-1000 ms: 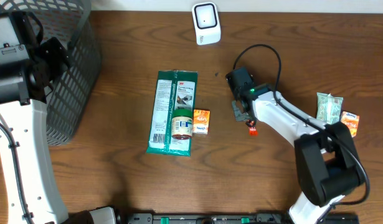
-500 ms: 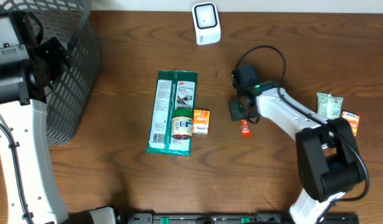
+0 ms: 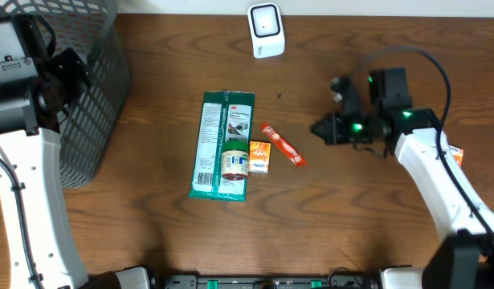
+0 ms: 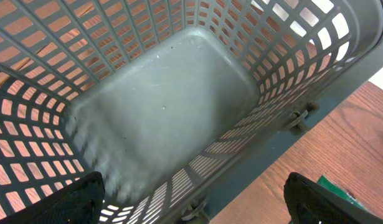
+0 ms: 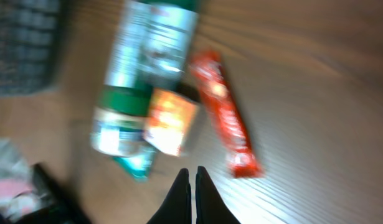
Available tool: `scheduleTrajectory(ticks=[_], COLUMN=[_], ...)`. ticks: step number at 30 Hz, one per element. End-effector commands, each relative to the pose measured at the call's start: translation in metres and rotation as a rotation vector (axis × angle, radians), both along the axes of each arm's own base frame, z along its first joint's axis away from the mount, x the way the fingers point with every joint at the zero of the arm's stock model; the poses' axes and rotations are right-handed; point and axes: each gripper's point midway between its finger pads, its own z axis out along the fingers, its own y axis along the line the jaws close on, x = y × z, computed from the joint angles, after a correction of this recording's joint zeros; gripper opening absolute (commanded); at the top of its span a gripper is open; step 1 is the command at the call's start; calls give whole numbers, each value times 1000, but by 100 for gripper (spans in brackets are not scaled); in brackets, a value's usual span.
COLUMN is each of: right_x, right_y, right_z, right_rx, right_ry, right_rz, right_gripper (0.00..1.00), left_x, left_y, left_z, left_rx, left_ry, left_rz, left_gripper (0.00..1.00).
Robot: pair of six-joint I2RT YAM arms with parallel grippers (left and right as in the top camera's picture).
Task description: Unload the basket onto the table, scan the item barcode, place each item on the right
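Scanning target: red stick packet [image 3: 282,144], lying flat and slanted on the table [image 3: 375,233], just beside the small orange box [image 3: 259,156] and apart from both grippers. Its print is too blurred for you to read, even in the right wrist view.
Scanner: white scanner [image 3: 265,30], standing at the far edge of the table, well apart from the red stick packet.
Container: grey mesh basket [image 3: 94,96] at the far left corner. Looking down through the left wrist camera, you see inside it only its grey floor and slotted walls.
Left gripper [image 4: 200,202]: above the basket's mouth, fingers spread wide (one black tip in each lower corner of its own view), gripping nothing.
Right gripper [image 3: 319,128]: to the right of the red stick packet and pointing towards it, fingers pressed together with nothing between them.
Green flat pack [image 3: 218,132]: lying lengthwise mid-table, with a pale text panel down one long side. The small red logo at its far end reads 3M.
Jar [image 3: 234,160]: on its side across the near end of the green flat pack, next to the small orange box (pale label, wording illegible).
Small orange box: printed face up, lettering not legible.
Right edge: second orange carton [image 3: 454,156], partly hidden beside the right arm.
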Motion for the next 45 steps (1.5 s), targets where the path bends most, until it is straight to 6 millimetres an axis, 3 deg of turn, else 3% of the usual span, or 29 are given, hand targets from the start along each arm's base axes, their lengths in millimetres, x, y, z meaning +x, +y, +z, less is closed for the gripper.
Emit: scheduleTrajectory(ticks=[1,3,6,7,9,13,17,21,26,27,29,30,31,34,38,42,45], right_x=[-18,-17,-11,-4,1,-1,-7,-14,-21,-22,-25,-24,-23,-12,-1,0,0], right_y=[-52,-66,-75,-71,-63,-37,-12,19,18,19,28,30,32,37,17,-20,-69], right_z=[-70,-73,-58,-43,-33,-33,-61,-103,-149,-153,-153,-147,-138,-79,5,76,107], right_rx=[-109,-111,-109,-110,-110,-124,-233,-336,-631,-659,-658,-650,-637,-520,-356,-134,-103], right_ry=[152,165,136,95,61,39,72,64,45,41,30,33,38,27,-50,-154,-214], right_rz=[-91,-130,-151,-142,-119,-43,0,85,143,154,176,167,154,119,24,-96,-252], right_gripper=[31,46,48,46,49,54,53,51,50,47,8,1,1,1,1,1,1], left_x=[-1,-1,-1,-1,-1,-1,-1,-1,-1,-1,-1,-1,-1,-1,-1,-1,-1], left_y=[4,4,4,4,4,4,4,4,4,4,4,4,4,4,4,4,4], left_z=[3,3,3,3,3,3,3,3,3,3,3,3,3,3,3,3,3], left_rx=[16,16,16,16,16,16,16,16,16,16,16,16,16,16,16,16,16], left_ry=[-1,-1,-1,-1,-1,-1,-1,-1,-1,-1,-1,-1,-1,-1,-1,-1,-1], left_rz=[6,6,6,6,6,6,6,6,6,6,6,6,6,6,6,6,6], left_gripper=[92,92,93,92,92,92,92,92,92,92,93,93,92,93,93,92,93])
